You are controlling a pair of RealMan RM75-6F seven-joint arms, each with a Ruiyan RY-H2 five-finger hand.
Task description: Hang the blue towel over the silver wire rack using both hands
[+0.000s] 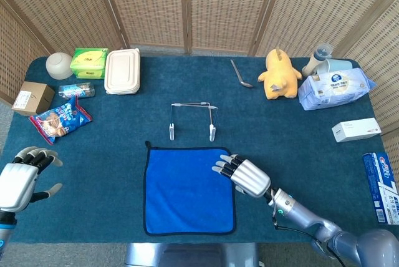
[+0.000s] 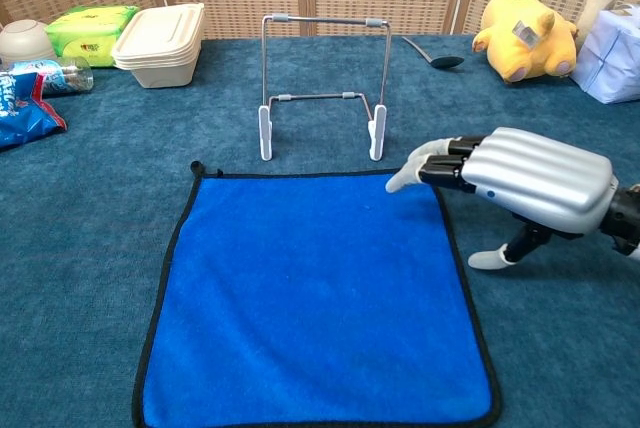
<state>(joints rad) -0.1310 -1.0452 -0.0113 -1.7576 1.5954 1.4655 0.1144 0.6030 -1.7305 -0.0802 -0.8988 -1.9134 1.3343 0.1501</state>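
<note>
We see the blue towel flat on the bench, just before the silver wire rack. The right hand hovers over its far right corner, fingers extended, holding nothing; the left hand is spread, well apart.

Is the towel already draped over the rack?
No, the towel lies flat on the table in front of the rack, whose top bar is bare.

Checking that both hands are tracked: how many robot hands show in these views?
2. The right hand hovers over the blue towel's far right corner; the left hand is at the table's near left edge, head view only.
</note>
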